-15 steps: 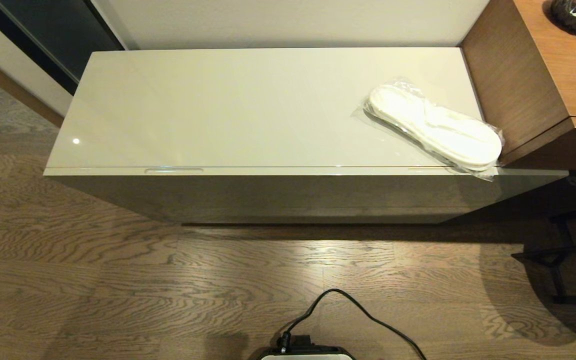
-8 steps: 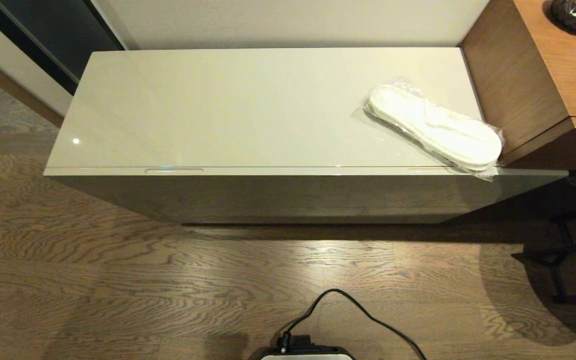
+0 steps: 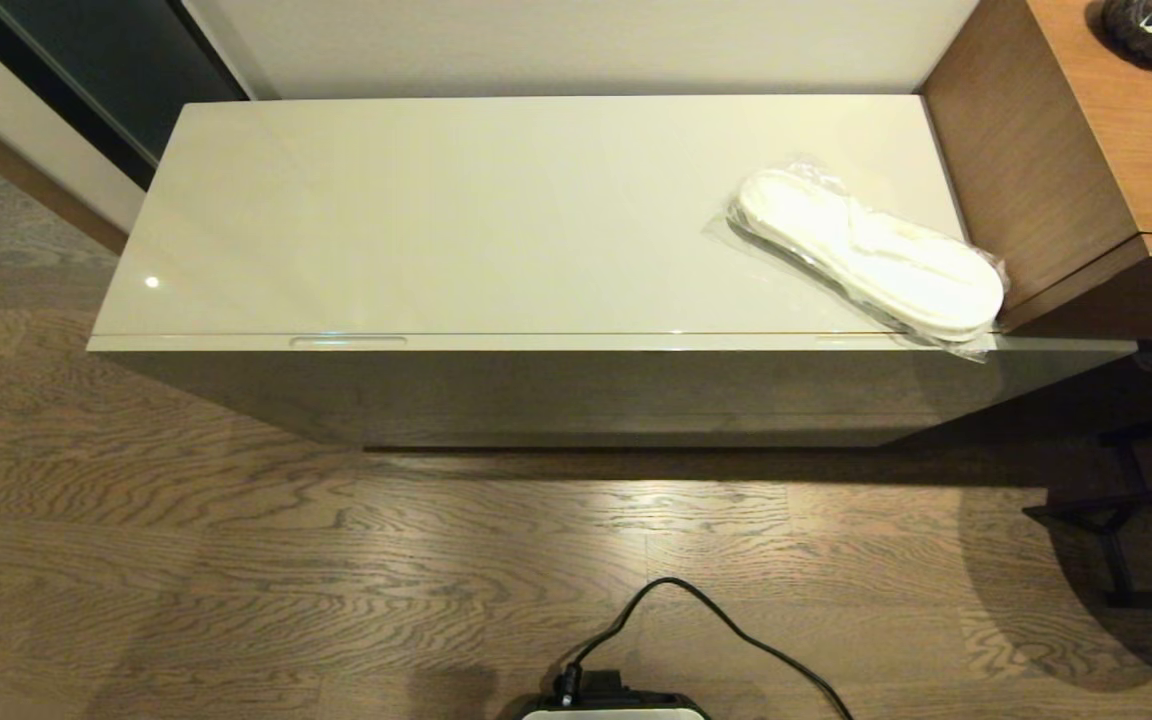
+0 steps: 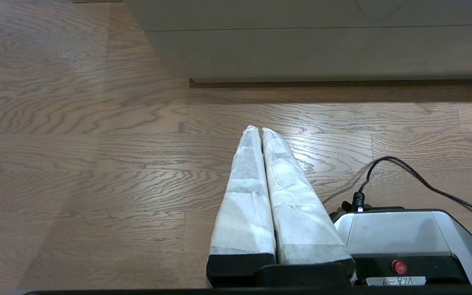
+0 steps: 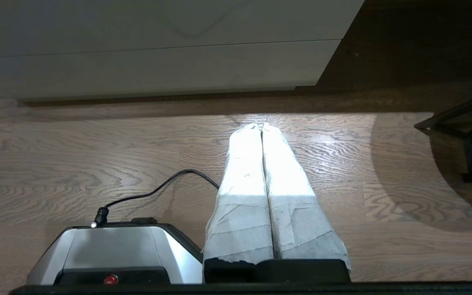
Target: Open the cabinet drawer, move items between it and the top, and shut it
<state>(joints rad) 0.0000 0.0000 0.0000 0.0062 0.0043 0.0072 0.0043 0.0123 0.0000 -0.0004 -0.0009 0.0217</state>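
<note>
The long glossy beige cabinet stands ahead of me, its top (image 3: pixel 456 210) bare except for white slippers in clear plastic (image 3: pixel 871 255) lying at the right end, near the front edge. The cabinet drawer (image 3: pixel 536 343) is closed; a slot handle (image 3: pixel 347 341) shows along its front edge on the left. Neither arm shows in the head view. My left gripper (image 4: pixel 258 130) hangs shut and empty above the wooden floor in front of the cabinet. My right gripper (image 5: pixel 261 126) hangs the same way, shut and empty.
A brown wooden unit (image 3: pixel 1076 150) adjoins the cabinet's right end, a dark object (image 3: pixel 1151 28) on it. A black metal frame (image 3: pixel 1126 520) stands on the floor at the right. My base (image 3: pixel 616 705) with a black cable (image 3: pixel 736 625) sits below.
</note>
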